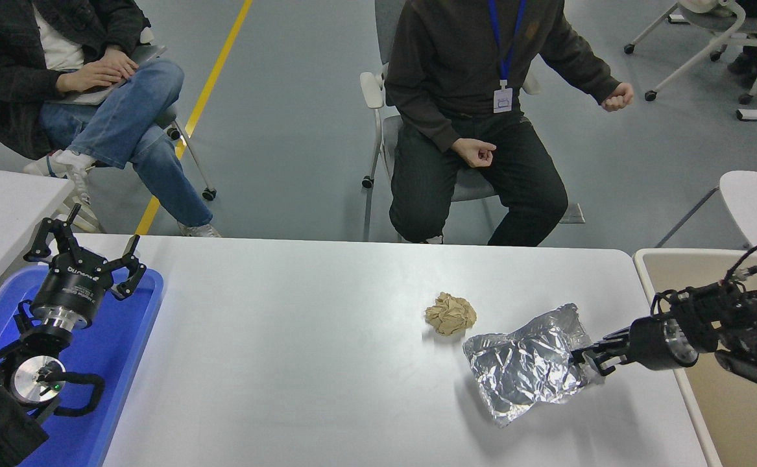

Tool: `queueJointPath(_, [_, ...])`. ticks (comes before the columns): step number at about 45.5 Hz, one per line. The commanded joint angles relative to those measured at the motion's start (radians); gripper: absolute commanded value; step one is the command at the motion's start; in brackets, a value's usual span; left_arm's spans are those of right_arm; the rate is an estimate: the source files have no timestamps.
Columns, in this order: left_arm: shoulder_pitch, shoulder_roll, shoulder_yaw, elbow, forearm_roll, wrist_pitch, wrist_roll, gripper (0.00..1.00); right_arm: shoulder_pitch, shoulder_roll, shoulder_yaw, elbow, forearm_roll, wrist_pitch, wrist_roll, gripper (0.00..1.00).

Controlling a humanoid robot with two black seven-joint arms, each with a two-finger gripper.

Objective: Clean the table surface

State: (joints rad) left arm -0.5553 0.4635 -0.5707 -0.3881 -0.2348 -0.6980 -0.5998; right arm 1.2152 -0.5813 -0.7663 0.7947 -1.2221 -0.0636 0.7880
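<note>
The white table surface [300, 363] fills the lower half of the head view. A crumpled silver foil bag [524, 366] hangs just above it at the right, casting a shadow below. My right gripper [584, 363] is shut on the bag's right edge, the arm coming in from the right edge. A crumpled ball of brown paper [450, 313] lies on the table just left of and behind the bag. My left gripper [86, 259] stands open, parked over the blue tray at the lower left.
A blue tray [125, 350] sits at the table's left end. A beige bin [728, 415] stands off the right end, under my right arm. Two people sit on chairs at the far side. A smaller white table [2, 207] is at the left edge.
</note>
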Motion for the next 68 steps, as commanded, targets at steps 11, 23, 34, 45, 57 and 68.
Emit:
queueJointPath(11, [0.0,0.0,0.0,0.0,0.0,0.0,0.0,1.0,0.296,-0.219,0.076,0.261,0.03,0.091,0.063,0.0])
queueJointPath(23, [0.0,0.001,0.0,0.0,0.0,0.0,0.0,1.0,0.382,-0.273,0.2,0.259,0.053,0.234,0.077,0.0])
queueJointPath(34, [0.0,0.0,0.0,0.0,0.0,0.0,0.0,1.0,0.403,-0.298,0.351,0.244,0.064,0.361,0.079,0.0])
queueJointPath(45, [0.0,0.0,0.0,0.0,0.0,0.0,0.0,1.0,0.353,-0.295,0.343,0.061,0.122,0.364,0.079,0.0])
queueJointPath(57, [0.0,0.0,0.0,0.0,0.0,0.0,0.0,1.0,0.153,-0.288,0.334,-0.27,0.315,0.366,0.076,0.0])
queueJointPath(68, [0.0,0.0,0.002,0.0,0.0,0.0,0.002,1.0,-0.022,-0.247,0.334,-0.532,0.449,0.367,0.03,0.0])
